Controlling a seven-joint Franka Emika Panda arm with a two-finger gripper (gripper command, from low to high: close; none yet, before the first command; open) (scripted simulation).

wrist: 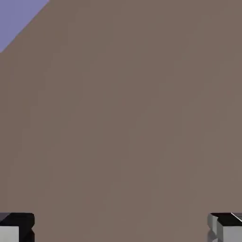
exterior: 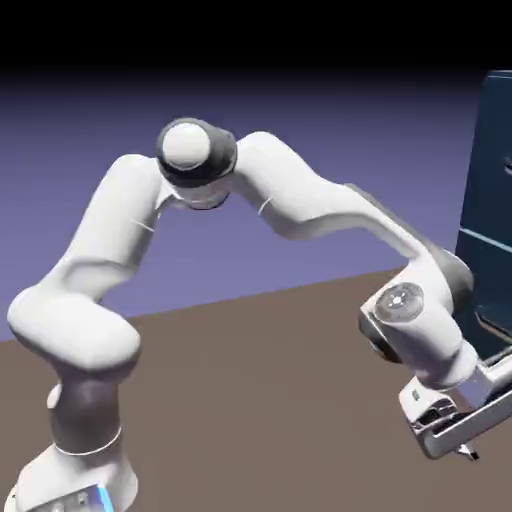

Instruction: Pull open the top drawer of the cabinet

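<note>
The cabinet (exterior: 492, 200), a tall dark navy-blue box, stands at the exterior view's right edge, cut off by the frame so that only a strip of its front and side shows. A thin pale seam crosses it a little below mid-height; the panel above that seam is the top drawer (exterior: 496, 150), which looks flush with the cabinet body, and the end of a handle just shows at the picture's right edge. Below the seam another dark panel continues down behind the robot's hand. The gripper (exterior: 470, 452) sits low at the picture's right, in front of the cabinet's lower part and well beneath the top drawer; whether it touches the cabinet cannot be told from this angle. In the hand view the two grey fingertips (wrist: 226, 228) stand at the far left and far right of the bottom edge, so the jaws are spread wide apart with nothing between them. That view is otherwise filled by the brown table (wrist: 123, 123), with a small wedge of blue-violet backdrop (wrist: 16, 16) in the upper left corner. The white arm (exterior: 270, 195) rises from its base at the exterior view's lower left, bends at a high elbow with a grey-ringed joint, and slopes down to the right toward the wrist beside the cabinet.
</note>
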